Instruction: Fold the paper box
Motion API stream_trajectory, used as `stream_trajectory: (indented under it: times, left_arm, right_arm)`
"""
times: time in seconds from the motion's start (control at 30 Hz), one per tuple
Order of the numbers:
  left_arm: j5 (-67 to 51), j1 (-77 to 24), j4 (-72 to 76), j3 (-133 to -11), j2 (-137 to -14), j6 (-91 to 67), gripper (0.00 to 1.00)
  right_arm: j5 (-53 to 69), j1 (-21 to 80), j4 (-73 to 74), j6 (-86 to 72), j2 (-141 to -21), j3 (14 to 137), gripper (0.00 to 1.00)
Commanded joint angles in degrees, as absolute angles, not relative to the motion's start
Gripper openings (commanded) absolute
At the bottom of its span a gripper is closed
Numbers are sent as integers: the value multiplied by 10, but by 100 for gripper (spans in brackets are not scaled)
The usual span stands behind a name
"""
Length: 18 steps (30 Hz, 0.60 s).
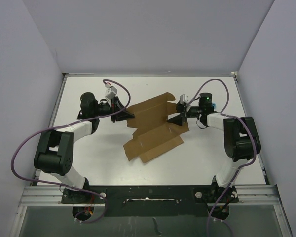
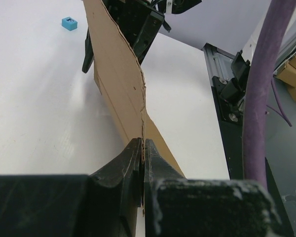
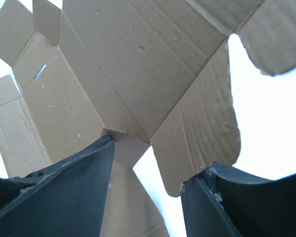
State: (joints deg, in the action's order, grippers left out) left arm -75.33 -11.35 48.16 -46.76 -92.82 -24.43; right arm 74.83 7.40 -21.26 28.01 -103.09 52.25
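The paper box [image 1: 149,118] is a brown die-cut cardboard sheet, partly unfolded, lying mid-table with its far panels raised. My left gripper [image 1: 127,116] is at its left edge. In the left wrist view the left gripper [image 2: 142,153] is shut on the thin edge of the paper box [image 2: 116,64]. My right gripper [image 1: 178,119] stands at the sheet's right edge. In the right wrist view the right gripper [image 3: 158,160] has its jaws apart, with flaps of the paper box [image 3: 138,64] between them. A rounded flap [image 3: 202,133] rests against one fingertip [image 3: 222,197].
A tiny blue cube [image 2: 69,22] sits on the white table [image 2: 34,98] beyond the cardboard. Grey walls enclose the table on three sides. A metal rail [image 1: 148,190] with both arm bases runs along the near edge. Purple cables [image 1: 19,148] loop beside each arm.
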Motion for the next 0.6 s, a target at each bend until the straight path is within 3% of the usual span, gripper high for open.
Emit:
stream_trajectory:
  times: [0.0,0.23,0.4,0.57]
  left_arm:
    - [-766,-102,486,-493,-911,-229,0]
    - [-768,-102,490,-490,-908,-227,0]
    - [-770,-102,492,-489,-905,-228,0]
    - [-769,-104,502,-487,-902,-233,0]
  right_arm:
    - [791,67,-53,403,-1031,585,53]
    - [798,74,322,716,-1070,701,52]
    - [790,71,425,818,-1079,733,56]
    - [760,77,388,797,-1072,719,56]
